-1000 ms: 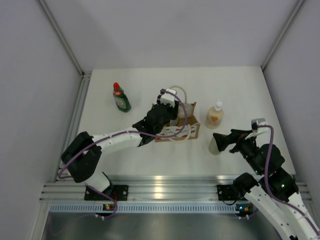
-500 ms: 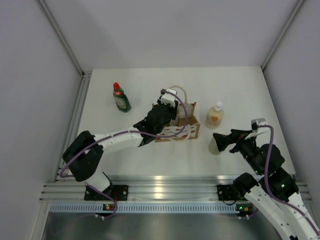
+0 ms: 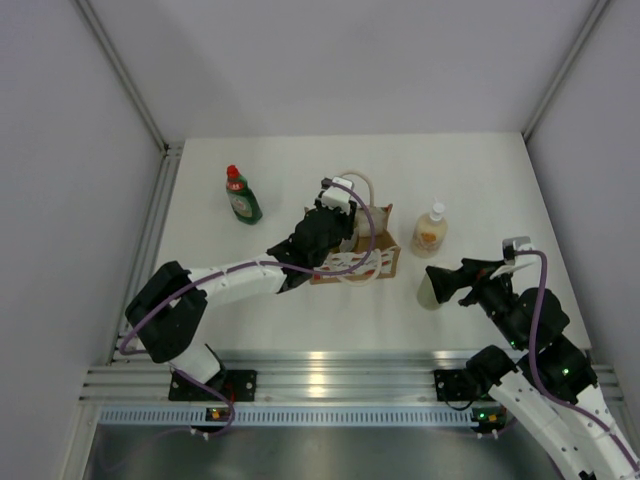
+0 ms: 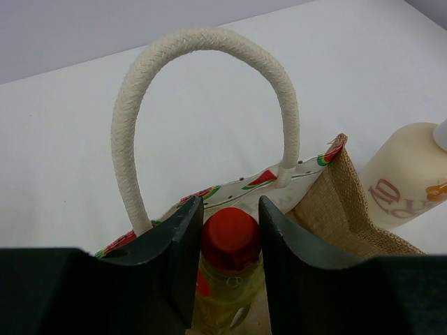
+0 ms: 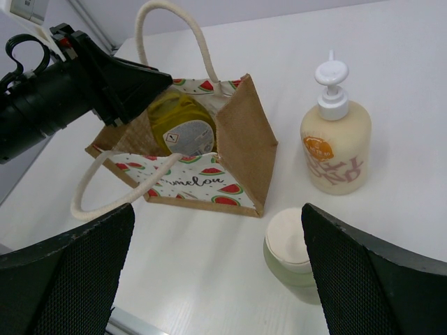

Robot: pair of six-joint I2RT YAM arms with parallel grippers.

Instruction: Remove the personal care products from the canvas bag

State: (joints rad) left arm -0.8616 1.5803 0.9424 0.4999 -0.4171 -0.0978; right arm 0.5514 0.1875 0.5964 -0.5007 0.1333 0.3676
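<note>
- Top external: left gripper (image 3: 340, 232) reaches down into the open top of the canvas bag (image 3: 372, 262); dark green bottle (image 3: 241, 197), red-capped, stands upright well off to the gripper's left on the table (image 3: 290, 160)
- Top external: right gripper (image 3: 443, 281) hovers high with the pale green bottle (image 3: 431, 290) just ahead of it; cream pump bottle (image 3: 430, 230) upright beyond that, beside the bag
- Left wrist: jaws nearly closed, both fingers (image 4: 183, 251) pressed against the red cap (image 4: 230, 237) of the yellow bottle (image 4: 223, 289), which sits inside the bag; cream loop handle (image 4: 206, 42) arches beyond the fingertips
- Right wrist: jaws spread wide, gripping nothing; pale green bottle, white-capped, stands on the table between the fingers, touching neither; bag ahead to the left, pump bottle ahead to the right
</note>
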